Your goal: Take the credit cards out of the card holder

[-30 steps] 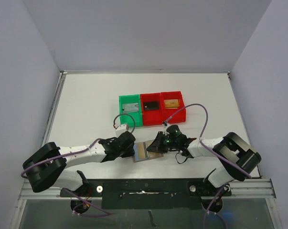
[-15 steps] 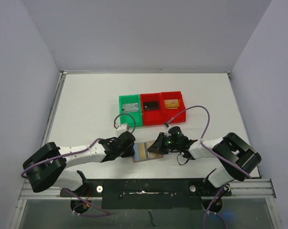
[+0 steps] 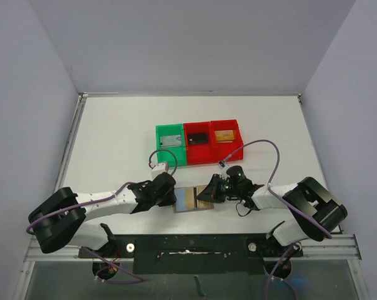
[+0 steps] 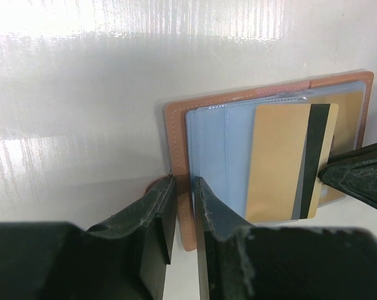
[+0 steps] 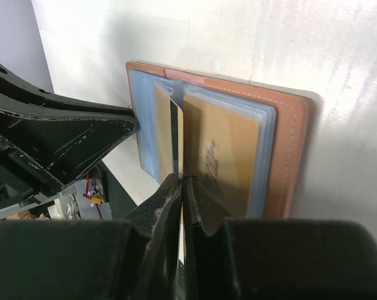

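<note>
My left tool (image 4: 182, 203) is pinching the open card holder (image 4: 175, 131) by its brown edge on the counter (image 3: 113, 137). My right tool (image 5: 182, 187), closed tight, is gripping the gold card (image 4: 279, 162). A straight, level pull looks advisable.

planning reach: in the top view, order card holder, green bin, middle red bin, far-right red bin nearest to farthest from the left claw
From the left claw:
1. card holder, in its grip
2. green bin, straight beyond it
3. middle red bin, beyond, to the right
4. far-right red bin, right end of the row
</note>
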Robot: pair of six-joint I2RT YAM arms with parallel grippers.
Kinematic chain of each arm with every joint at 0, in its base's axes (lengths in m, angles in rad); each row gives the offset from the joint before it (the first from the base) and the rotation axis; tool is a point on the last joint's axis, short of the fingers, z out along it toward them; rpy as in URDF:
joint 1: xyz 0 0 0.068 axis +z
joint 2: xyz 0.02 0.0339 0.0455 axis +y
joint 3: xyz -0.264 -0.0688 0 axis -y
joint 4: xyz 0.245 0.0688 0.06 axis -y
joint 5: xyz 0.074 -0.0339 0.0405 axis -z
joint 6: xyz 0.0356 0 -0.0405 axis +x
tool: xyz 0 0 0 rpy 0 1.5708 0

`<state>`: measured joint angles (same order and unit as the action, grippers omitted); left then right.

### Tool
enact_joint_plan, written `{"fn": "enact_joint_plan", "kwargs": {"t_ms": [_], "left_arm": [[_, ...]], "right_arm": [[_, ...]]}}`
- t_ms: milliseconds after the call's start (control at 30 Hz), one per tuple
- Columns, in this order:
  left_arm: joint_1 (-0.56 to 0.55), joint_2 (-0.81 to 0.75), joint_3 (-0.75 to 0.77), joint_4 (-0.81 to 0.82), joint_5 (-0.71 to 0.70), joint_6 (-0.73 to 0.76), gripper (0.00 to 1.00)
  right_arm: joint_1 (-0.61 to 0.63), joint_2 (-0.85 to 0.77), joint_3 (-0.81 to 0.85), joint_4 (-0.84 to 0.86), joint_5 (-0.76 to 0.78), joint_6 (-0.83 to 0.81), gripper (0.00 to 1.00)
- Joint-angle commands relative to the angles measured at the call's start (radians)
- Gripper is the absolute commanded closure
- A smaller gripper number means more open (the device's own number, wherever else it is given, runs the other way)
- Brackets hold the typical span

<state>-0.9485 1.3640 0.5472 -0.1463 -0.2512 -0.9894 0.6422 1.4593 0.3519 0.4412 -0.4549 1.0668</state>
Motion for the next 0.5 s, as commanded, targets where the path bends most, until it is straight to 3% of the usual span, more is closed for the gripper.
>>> {"fn": "enact_joint_plan", "kwargs": {"t_ms": [0, 133, 333, 467], "left_arm": [[0.005, 0.049, -0.053, 0.003, 0.024, 0.006, 0.86], [0.005, 0.039, -0.058, 0.008, 0.025, 0.005, 0.84], [0.004, -0.028, -0.049, 0.046, 0.071, -0.005, 0.59], [0.004, -0.075, -0.034, 0.058, 0.078, -0.005, 0.5]], "right_arm": [[-0.02, -0.034, -0.023, 0.073, -0.033, 0.023, 0.95], [-0.021, -0.022, -0.019, 0.071, -0.033, 0.016, 0.95], [-0.017, -0.005, 0.004, 0.072, -0.042, 0.009, 0.94], [-0.003, 0.014, 0.05, 0.036, -0.04, -0.021, 0.94]]}}
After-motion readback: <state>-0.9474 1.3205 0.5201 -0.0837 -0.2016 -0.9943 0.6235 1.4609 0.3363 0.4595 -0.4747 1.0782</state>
